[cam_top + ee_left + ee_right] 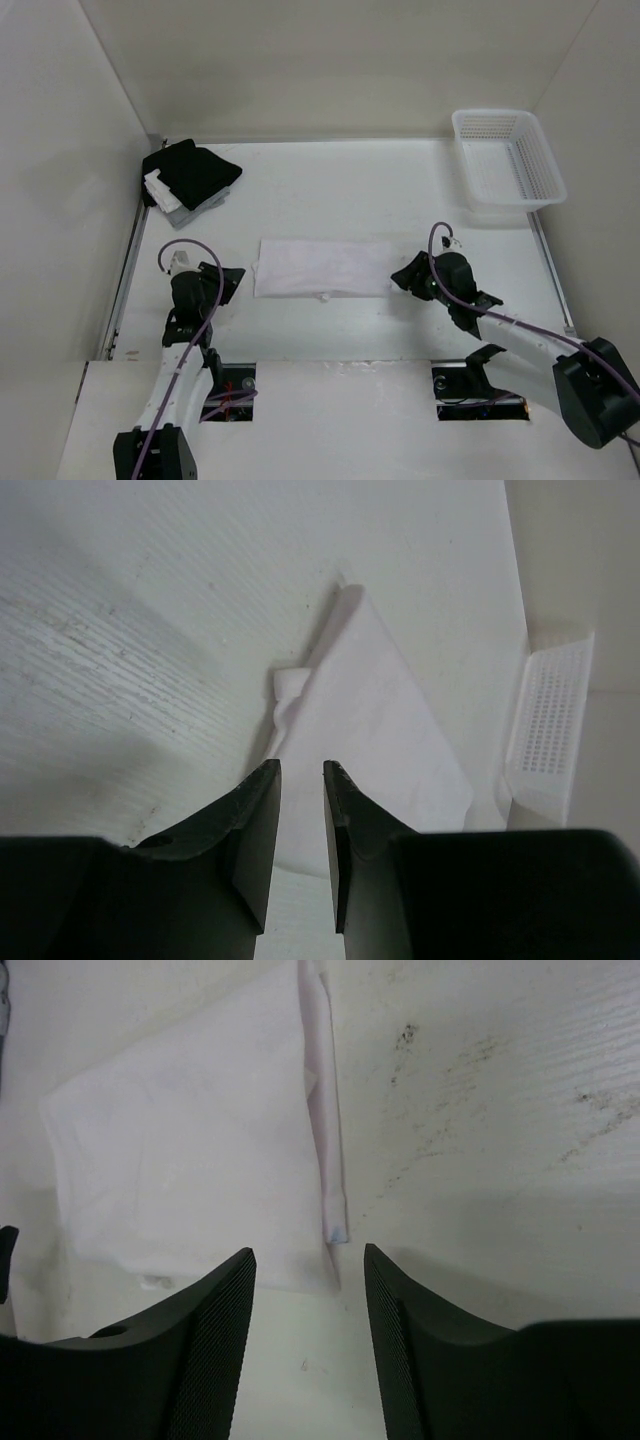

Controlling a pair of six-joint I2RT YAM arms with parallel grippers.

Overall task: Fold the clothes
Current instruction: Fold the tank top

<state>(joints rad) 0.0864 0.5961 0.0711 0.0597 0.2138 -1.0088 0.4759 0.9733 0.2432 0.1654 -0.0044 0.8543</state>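
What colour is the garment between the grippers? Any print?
Plain white, no print; the garment shows best in the top external view.

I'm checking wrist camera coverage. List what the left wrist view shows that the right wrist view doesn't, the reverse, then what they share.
Only left wrist: the white mesh basket beyond the white garment, and the left end effector, fingers slightly apart with nothing between. Only right wrist: the right end effector, wider open and empty, and a small bluish mark at the end of the garment's folded edge. Both: the white garment lying flat and folded on the table.
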